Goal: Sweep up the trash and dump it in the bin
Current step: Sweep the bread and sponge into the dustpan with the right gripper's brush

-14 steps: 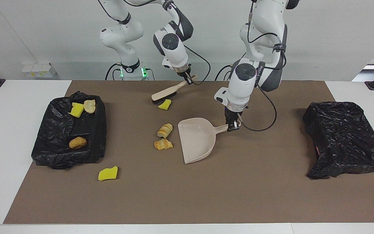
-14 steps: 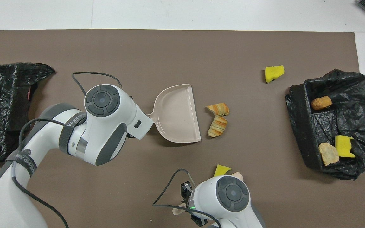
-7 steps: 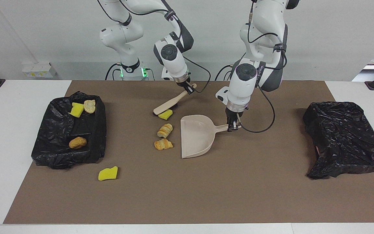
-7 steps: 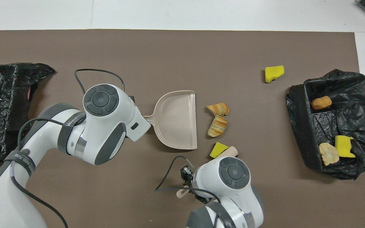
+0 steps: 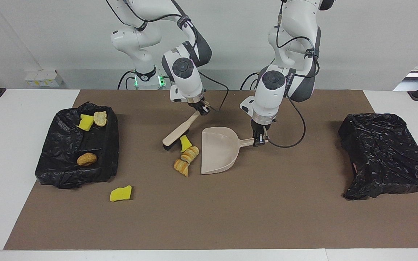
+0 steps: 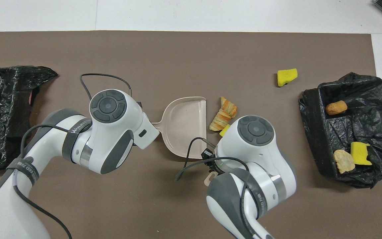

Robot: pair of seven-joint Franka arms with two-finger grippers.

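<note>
My right gripper (image 5: 202, 108) is shut on the handle of a wooden brush (image 5: 178, 131), whose bristles rest on the mat. Right beside the bristles lie a yellow sponge scrap (image 5: 184, 143) (image 6: 224, 130) and two bread-like lumps (image 5: 186, 159) (image 6: 224, 114) of trash, bunched at the mouth of the beige dustpan (image 5: 218, 150) (image 6: 186, 124). My left gripper (image 5: 260, 139) is shut on the dustpan's handle. The black-lined bin (image 5: 111, 137) (image 6: 313, 132) stands at the right arm's end with three trash bits in it. Another yellow scrap (image 5: 121, 194) (image 6: 287, 77) lies alone on the mat.
A crumpled black bag (image 5: 386, 156) (image 6: 5, 113) covers something at the left arm's end of the table. A brown mat (image 5: 230, 217) covers most of the table. In the overhead view both arms hide their grippers.
The right gripper swept the brush away from the robots, pushing the yellow scrap into the two bread lumps and shoving them toward the dustpan's mouth. The dustpan turned and shifted slightly.
</note>
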